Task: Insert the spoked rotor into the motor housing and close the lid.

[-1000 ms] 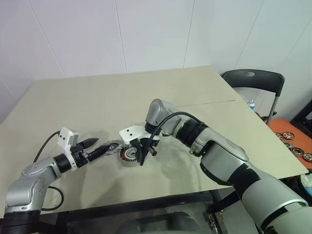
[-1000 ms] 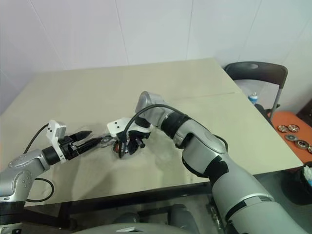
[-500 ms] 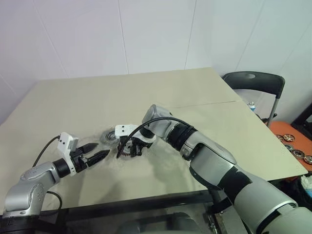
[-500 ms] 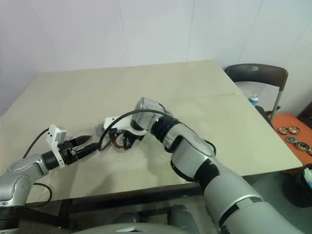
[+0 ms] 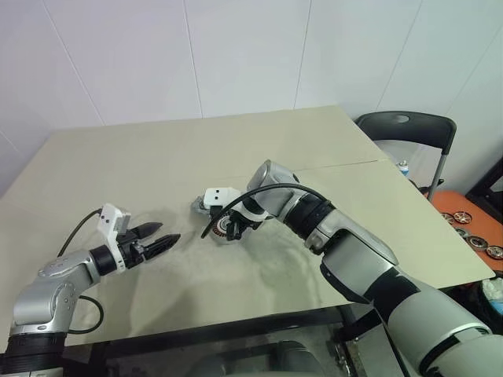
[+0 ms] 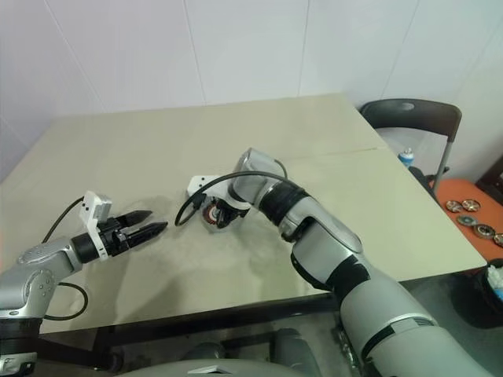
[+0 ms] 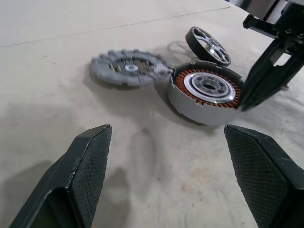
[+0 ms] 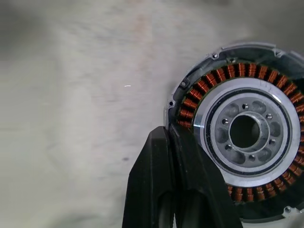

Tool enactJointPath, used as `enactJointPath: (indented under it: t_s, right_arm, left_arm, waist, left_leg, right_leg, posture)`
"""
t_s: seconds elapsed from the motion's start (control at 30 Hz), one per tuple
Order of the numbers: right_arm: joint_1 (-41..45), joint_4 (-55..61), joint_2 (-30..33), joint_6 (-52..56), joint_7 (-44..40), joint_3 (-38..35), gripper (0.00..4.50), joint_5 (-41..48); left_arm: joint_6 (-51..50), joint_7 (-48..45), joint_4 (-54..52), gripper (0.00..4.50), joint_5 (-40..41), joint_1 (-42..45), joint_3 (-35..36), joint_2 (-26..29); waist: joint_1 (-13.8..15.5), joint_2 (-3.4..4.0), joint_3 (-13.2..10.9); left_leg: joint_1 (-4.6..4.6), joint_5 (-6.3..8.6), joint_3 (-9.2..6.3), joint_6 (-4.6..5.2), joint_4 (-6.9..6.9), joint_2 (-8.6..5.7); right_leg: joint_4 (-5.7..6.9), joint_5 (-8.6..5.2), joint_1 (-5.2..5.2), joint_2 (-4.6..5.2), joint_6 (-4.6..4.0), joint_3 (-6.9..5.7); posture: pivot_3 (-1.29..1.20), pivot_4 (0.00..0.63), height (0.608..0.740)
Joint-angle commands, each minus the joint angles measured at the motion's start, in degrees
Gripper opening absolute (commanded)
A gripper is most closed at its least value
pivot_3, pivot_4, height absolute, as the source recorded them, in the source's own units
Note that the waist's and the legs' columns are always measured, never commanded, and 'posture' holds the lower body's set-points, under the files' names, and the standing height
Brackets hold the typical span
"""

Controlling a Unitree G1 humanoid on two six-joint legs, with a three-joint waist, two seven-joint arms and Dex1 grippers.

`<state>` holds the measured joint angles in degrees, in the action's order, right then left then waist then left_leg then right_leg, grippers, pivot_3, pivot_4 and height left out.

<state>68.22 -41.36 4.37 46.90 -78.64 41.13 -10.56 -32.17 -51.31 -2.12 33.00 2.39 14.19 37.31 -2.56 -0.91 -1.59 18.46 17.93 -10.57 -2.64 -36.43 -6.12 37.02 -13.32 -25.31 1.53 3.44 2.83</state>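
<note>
Right jaws (image 8: 175,137) pressed shut, tips at motor housing (image 7: 205,90) rim; left jaws (image 7: 175,175) wide, empty. Spoked rotor (image 7: 207,45) upper right: seat it level, centred.

Plain white-walled workroom: bare beige table (image 5: 157,165), folding chair (image 5: 409,133), spare motor parts (image 5: 471,228) on floor.

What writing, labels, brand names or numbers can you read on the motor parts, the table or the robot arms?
None: no readable text on the motor housing, the lid, the spoked rotor or the table.
</note>
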Motion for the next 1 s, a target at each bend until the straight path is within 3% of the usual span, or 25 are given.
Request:
enactJointPath:
  t_s: [0.03, 0.3, 0.43, 0.53, 0.8, 1.0]
  right_arm:
    - [-0.4, 4.8, 1.0, 2.4, -1.9, 0.5, 0.02, 0.5]
    - [-3.2, 11.7, 1.9, 2.5, -2.7, 2.9, 0.02, 1.1]
    - [-2.2, 10.2, -0.2, 4.6, -1.2, 2.0, 0.95, 1.9]
    - [-0.7, 8.7, -2.0, 8.0, -1.1, 0.7, 1.96, 3.3]
    - [3.3, 6.3, -2.6, 7.3, -2.1, -2.5, 1.96, 6.9]
    - [1.3, 15.1, 4.0, -1.6, -8.1, -4.6, 1.96, 11.0]
  left_arm:
    - [0.9, -0.7, -0.1, 4.03, -0.3, 0.4, 0.5, 0.9]
    - [0.8, -0.9, -0.3, 4.03, -0.3, -0.4, 1.1, 1.5]
    - [0.8, -0.8, -0.1, 4.03, -0.3, -0.3, 1.2, 1.8]
    - [0.9, -0.7, 0.0, 4.03, -0.4, -0.1, 1.2, 1.8]
    - [0.8, -0.5, 0.0, 4.03, -0.3, 0.6, 1.1, 1.7]
    - [0.6, -0.5, -0.4, 4.03, 0.0, 0.4, 1.4, 1.9]
  waist:
    - [0.1, -0.01, 0.0]
    - [0.1, -0.03, 0.0]
    - [0.0, -0.03, 0.0]
    - [0.1, -0.03, 0.0]
    - [0.1, -0.03, 0.0]
    - [0.2, -0.06, 0.0]
  left_leg:
    - [0.00, 0.00, 0.00, 0.00, 0.00, 0.00]
    - [-0.01, 0.01, 0.01, 0.01, -0.02, 0.00]
    - [-0.02, 0.01, 0.02, 0.01, -0.02, 0.01]
    - [-0.03, 0.01, 0.01, 0.01, -0.03, 0.01]
    - [-0.02, 0.01, 0.01, 0.01, -0.04, 0.00]
    - [-0.02, 0.02, 0.01, 0.03, -0.05, -0.01]
  right_leg:
    - [0.00, 0.00, 0.00, 0.00, 0.00, 0.00]
    - [0.00, 0.00, 0.01, 0.01, 0.00, 0.00]
    - [0.02, 0.00, 0.02, 0.00, 0.00, 0.00]
    - [0.03, 0.00, 0.02, 0.00, 0.00, 0.00]
    - [0.03, 0.00, 0.03, 0.00, 0.00, -0.01]
    - [-0.01, 0.00, 0.06, 0.02, 0.00, -0.01]
  posture:
    - [0.00, 0.000, 0.740]
    - [0.00, 0.000, 0.740]
    - [0.00, 0.000, 0.740]
    - [0.00, 0.000, 0.740]
    - [0.00, 0.000, 0.740]
    - [0.00, 0.000, 0.740]
